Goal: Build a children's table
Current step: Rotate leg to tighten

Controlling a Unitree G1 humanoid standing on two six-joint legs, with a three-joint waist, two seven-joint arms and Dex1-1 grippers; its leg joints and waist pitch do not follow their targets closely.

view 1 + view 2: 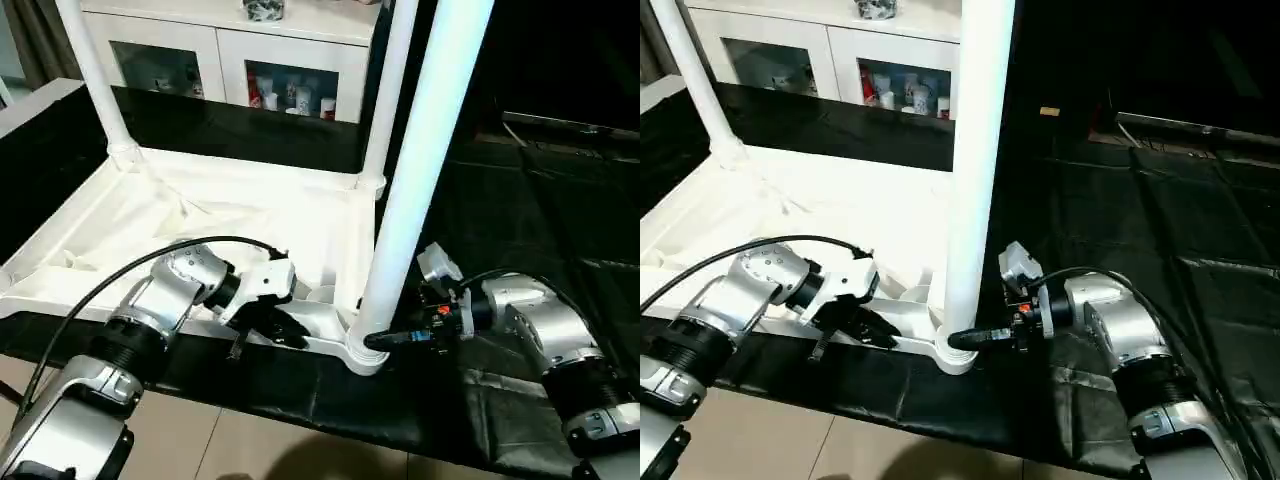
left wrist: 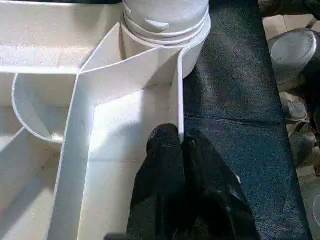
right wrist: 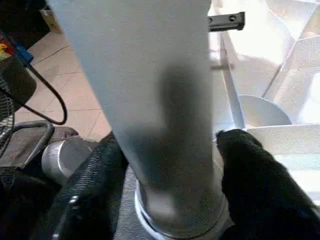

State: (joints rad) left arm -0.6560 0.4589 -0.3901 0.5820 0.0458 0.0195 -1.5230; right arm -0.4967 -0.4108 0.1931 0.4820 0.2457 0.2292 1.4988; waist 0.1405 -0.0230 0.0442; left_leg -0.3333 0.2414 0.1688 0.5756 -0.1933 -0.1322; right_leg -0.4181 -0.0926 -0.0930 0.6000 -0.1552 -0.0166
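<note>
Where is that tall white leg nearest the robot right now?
In the head views the leg stands upright in the near corner socket of the upturned table top, between the two arms, with the right gripper at its base.

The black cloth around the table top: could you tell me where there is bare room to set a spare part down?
The black cloth lies bare right of the near leg, beyond the right gripper. The near corner is crowded: left gripper on the tabletop rim.

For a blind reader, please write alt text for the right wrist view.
A white table leg stands in a corner socket, with the right gripper's two black fingers on either side of its base. Behind it is the ribbed underside of the tabletop.
</note>
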